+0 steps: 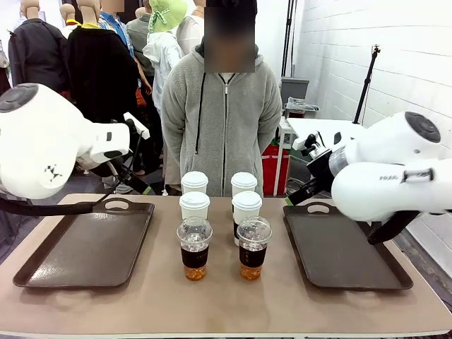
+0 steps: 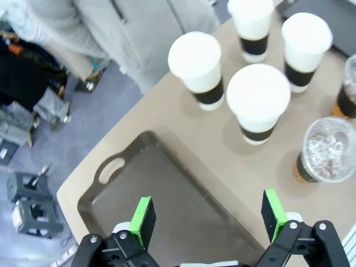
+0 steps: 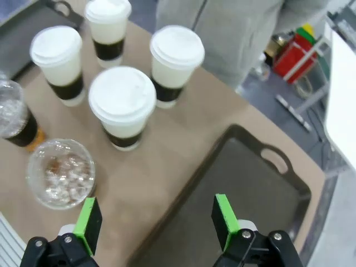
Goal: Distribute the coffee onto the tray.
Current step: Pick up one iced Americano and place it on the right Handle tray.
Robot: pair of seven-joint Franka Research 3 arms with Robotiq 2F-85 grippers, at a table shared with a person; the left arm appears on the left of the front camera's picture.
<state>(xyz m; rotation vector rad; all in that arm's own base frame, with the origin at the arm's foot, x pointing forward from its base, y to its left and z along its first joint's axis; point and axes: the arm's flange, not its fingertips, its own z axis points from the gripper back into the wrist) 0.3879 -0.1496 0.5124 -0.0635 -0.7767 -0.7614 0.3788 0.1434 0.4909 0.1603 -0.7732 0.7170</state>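
Note:
The coffee stands in the middle of the table in two columns. White lidded paper cups with dark sleeves (image 1: 194, 206) (image 1: 247, 208) fill the two far rows. Two clear dome-lidded cups of amber drink (image 1: 194, 247) (image 1: 253, 247) stand at the front. A dark tray (image 1: 85, 247) lies to the left and another tray (image 1: 346, 247) to the right. My left gripper (image 2: 208, 218) hangs open above the left tray (image 2: 167, 194), with the white cups (image 2: 257, 100) beyond it. My right gripper (image 3: 157, 222) is open over the edge of the right tray (image 3: 250, 183), near a clear cup (image 3: 61, 172) and a white cup (image 3: 123, 105).
A person in a grey hoodie (image 1: 222, 120) stands at the far side of the table, hands out of sight. Both white arms (image 1: 42, 141) (image 1: 395, 176) are raised over the trays' outer ends. Bare tabletop (image 1: 219, 304) runs along the near edge.

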